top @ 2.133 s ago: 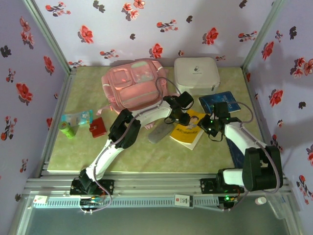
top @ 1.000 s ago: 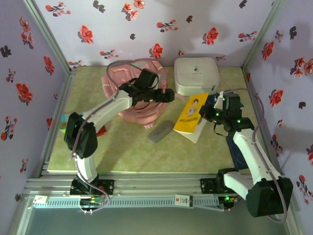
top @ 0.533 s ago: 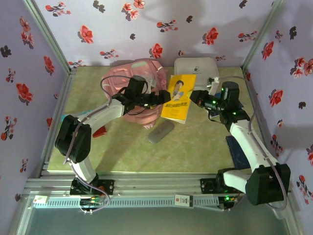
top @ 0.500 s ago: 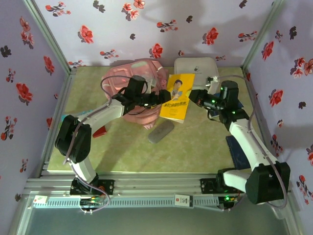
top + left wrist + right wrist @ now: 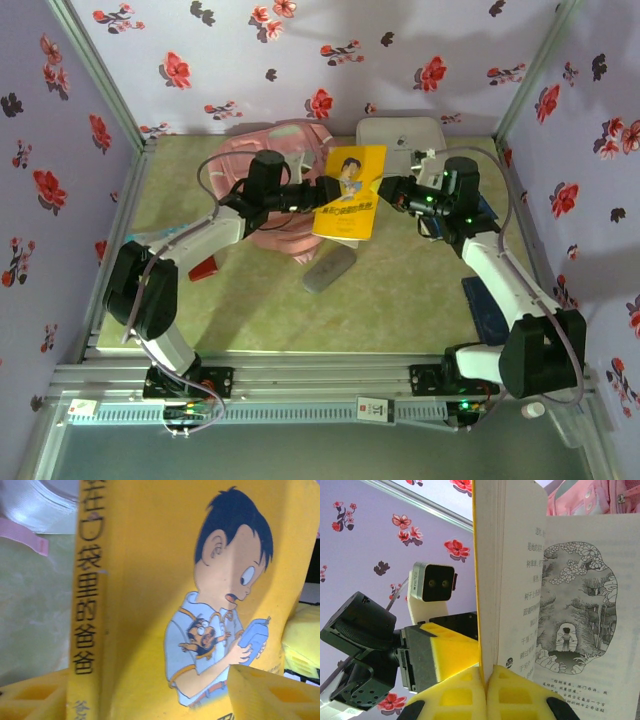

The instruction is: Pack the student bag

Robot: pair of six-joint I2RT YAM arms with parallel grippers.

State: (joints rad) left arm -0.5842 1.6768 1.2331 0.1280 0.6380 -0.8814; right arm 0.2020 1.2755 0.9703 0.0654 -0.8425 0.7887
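Student bag [image 5: 293,236] lying at the far left-centre of the tabletop [image 5: 400,305], next to the white hard case [image 5: 400,138], with the left arm reaching across it. A yellow book [image 5: 348,188] is raised above the tabletop between the two grippers, just right of the bag; the right gripper [image 5: 484,679] is pinched closed on one edge of the book, an illustrated page exposed. The left gripper [image 5: 314,194] faces the cover, its yellow fingers [image 5: 270,695] spread wide apart; a grey pouch [image 5: 329,270] lies on the tabletop nearer the arm bases.
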